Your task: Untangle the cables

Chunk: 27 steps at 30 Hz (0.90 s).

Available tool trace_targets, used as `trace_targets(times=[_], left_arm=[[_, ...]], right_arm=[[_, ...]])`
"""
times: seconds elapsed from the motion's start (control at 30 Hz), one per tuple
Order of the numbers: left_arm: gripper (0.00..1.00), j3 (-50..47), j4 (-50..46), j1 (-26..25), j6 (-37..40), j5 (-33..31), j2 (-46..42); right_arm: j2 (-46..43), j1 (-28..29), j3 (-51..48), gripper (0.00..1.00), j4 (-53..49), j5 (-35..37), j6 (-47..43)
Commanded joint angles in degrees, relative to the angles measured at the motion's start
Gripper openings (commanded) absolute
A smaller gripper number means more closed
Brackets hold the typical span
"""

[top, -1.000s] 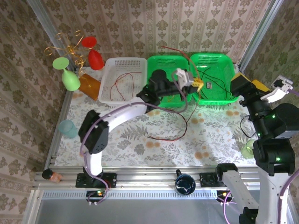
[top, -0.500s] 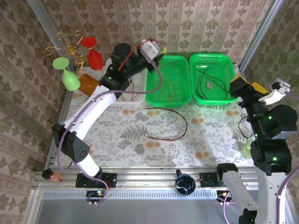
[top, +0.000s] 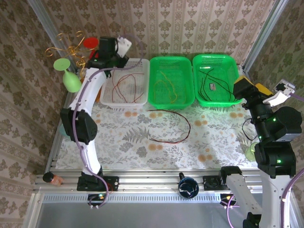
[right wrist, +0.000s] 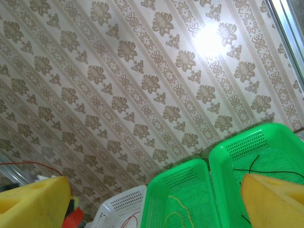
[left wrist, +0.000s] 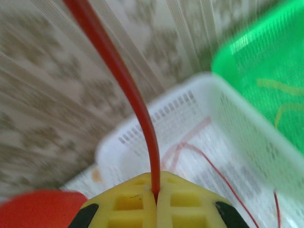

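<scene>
My left gripper [top: 118, 46] hangs over the back left corner of the white basket [top: 110, 97]. Its yellow pads [left wrist: 128, 204] are shut on a red cable [left wrist: 118, 80], which rises from the pinch. More thin red cable [top: 124, 85] curls inside that basket. A yellow-olive cable [top: 166, 88] lies in the middle green basket [top: 156, 102], and a black cable [top: 209, 80] in the right green basket [top: 223, 102]. Another red cable [top: 183, 124] loops on the table. My right gripper [top: 249, 88] is raised beside the right basket, open, fingers [right wrist: 33, 202] wide apart, holding nothing.
Green [top: 70, 78] and red [top: 96, 58] plastic goblets and a gold wire stand [top: 71, 50] crowd the back left corner. A blue cup [top: 69, 130] sits at the left edge, a pale green glass [top: 253, 151] by the right arm, a dark cup [top: 188, 186] on the front rail.
My left arm has swung left from over the green baskets to the white basket's back left corner, carrying the red cable along. The right arm has hardly moved.
</scene>
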Motion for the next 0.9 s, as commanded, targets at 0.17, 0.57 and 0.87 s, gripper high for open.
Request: trace_targets(times=[0.17,0.57,0.87], left_arm=[[0.00,-2.71,-6.52,0.86,-5.67,1.17,1.04],[0.00,-12.51,-1.21,5.22,-14.47,6.28,-4.03],[0.00,-18.22,-2.50,6.21,-15.59,4.33,-3.48]], right_arm=[[0.32,-0.07,0.51,0.93,-0.18,-0.38,0.45],[1.22,-0.07,-0.40,0.92,1.01,-1.62,1.85],[1.39,-0.07,-0.57,0.92,0.79,-1.86,1.93]])
